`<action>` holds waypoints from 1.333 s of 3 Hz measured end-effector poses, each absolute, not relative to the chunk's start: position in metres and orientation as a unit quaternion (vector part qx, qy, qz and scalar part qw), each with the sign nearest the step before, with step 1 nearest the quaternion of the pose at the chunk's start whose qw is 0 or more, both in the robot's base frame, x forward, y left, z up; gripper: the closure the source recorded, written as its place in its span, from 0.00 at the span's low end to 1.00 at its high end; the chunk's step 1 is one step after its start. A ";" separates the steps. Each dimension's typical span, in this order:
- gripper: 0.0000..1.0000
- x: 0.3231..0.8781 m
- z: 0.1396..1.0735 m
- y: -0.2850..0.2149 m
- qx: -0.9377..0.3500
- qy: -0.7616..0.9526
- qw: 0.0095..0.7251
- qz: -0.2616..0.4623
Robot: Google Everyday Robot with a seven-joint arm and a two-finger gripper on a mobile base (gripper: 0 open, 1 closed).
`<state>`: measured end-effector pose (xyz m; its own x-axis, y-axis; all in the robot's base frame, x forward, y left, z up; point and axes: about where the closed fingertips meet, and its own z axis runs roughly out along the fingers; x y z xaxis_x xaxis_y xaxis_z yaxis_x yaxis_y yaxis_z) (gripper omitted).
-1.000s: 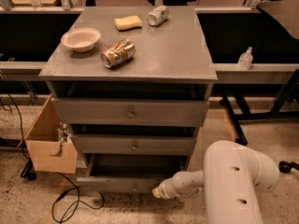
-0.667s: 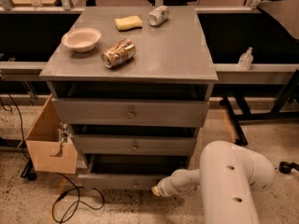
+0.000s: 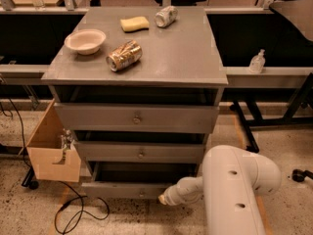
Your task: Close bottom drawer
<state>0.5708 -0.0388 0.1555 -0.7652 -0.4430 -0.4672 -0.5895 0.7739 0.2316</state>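
- The grey wooden bottom drawer, lowest of the three with a small round metal knob, sits in the lower middle of the frame. It's pulled out of the grey cabinet, so you can see the dark inside behind its front.
- The gripper is on the end of the chunky white robot arm that fills the lower right. It's down near the bottom edge of the frame, right by the right-hand part of that drawer's front, just right of the knob and about level with it.
- It looks like it's against the drawer front or a hair off it, honestly can't tell which.
- Claw state: it's shut, but can't tell whether it has hold of anything. Only a rounded pale tip shows from this angle.
- The middle grey drawer and the tall top grey drawer are stacked above, each with a dark gap over its front.
- On the cabinet top there's a beige round bowl at the left and a crushed gold can on its side next to it. A yellow sponge and a silver can lie near the back edge.
- An open cardboard box sits at the cabinet's left side, with a black cable looping on the speckled floor below it.
- A small clear pump bottle stands on the ledge at the right.
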 end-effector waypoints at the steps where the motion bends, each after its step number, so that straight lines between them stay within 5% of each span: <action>1: 1.00 0.583 0.152 -0.043 -0.271 0.926 0.204 0.165; 4: 1.00 0.598 0.156 -0.051 -0.257 0.928 0.223 0.154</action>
<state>0.5981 -0.0512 0.1556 -0.7680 -0.4089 -0.4929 -0.5463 0.8200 0.1710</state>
